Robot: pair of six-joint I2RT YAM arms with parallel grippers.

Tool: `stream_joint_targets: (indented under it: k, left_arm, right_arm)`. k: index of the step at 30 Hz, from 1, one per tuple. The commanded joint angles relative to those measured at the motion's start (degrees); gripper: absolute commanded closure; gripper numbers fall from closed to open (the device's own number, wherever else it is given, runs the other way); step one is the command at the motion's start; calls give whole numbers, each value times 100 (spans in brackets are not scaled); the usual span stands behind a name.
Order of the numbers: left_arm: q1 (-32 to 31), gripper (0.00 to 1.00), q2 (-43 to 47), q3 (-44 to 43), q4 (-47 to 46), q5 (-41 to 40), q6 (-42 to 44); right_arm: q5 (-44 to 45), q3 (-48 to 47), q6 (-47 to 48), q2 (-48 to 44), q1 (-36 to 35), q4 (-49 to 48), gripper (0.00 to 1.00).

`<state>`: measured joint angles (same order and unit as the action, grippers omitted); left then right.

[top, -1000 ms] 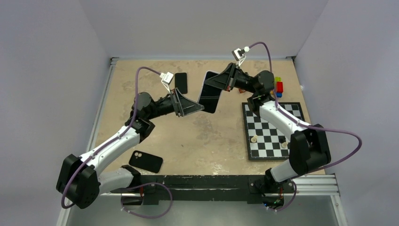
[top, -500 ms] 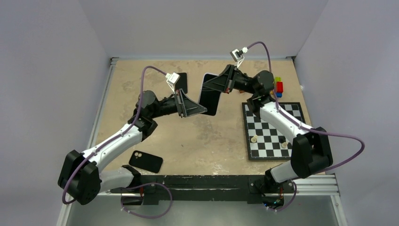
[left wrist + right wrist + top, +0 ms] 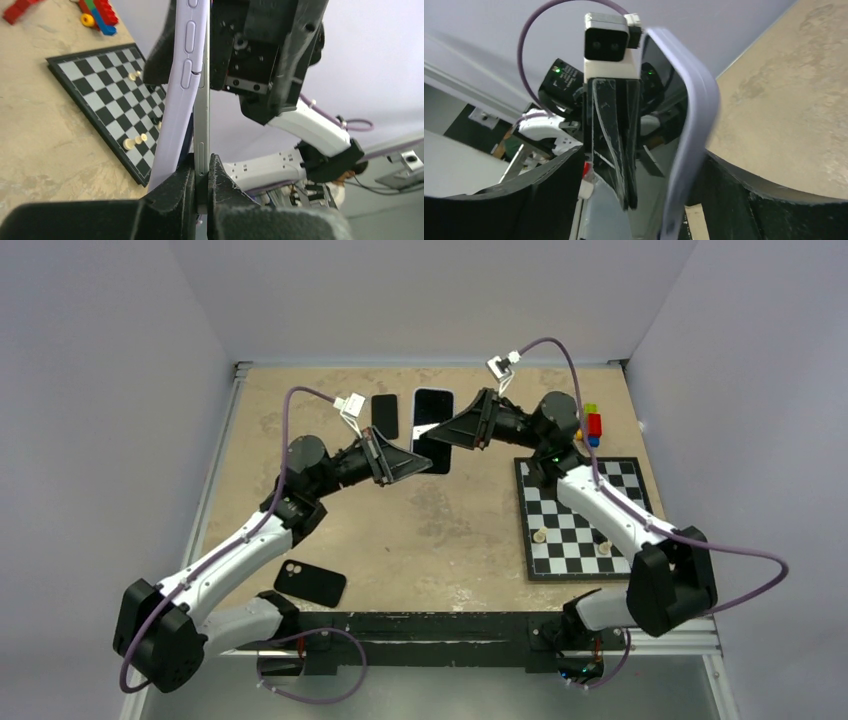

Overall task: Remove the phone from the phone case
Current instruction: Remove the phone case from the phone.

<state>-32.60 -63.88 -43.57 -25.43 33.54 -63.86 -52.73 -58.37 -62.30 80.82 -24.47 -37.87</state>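
Edgewise, phone [image 3: 201, 120] in left end effector [image 3: 201, 169]

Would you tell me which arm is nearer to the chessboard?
Right. The right arm reaches across above the chessboard's far left corner, while the left arm is over the opposite side of the table, well apart from it.

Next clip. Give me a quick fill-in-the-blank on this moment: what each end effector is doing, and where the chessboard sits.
1. The left end effector is shut on the silver edge of the ___.
2. The lavender case sits between the jaws of the right end effector, which stand ___.
3. The chessboard lies on the robot's ___ side of the table.
Missing words: phone; open; right.
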Motion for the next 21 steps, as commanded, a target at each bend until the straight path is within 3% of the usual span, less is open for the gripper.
stream_joint_targets:
  k: [1, 6, 10, 15, 21]
  left_arm:
    - [149, 100, 652, -143, 225, -955, 150]
    - [218, 100, 1090, 83, 516, -1641, -175]
    - [221, 100, 1248, 383, 90, -1932, -836]
    - [221, 100, 991, 655, -981, -1898, -1819]
    - [227, 100, 650, 816, -1984, -1862, -2259]
  right_arm:
    - [384, 593, 259, -635, 472, 428, 17]
    - [1146, 1799, -863, -1004, 779, -752, 13]
    - [1443, 2167, -1324, -879, 464, -1611, 33]
    - [1470, 2052, -1778, -358, -46, -2665, 45]
    - [1476, 1872, -2078, 138, -399, -3172, 66]
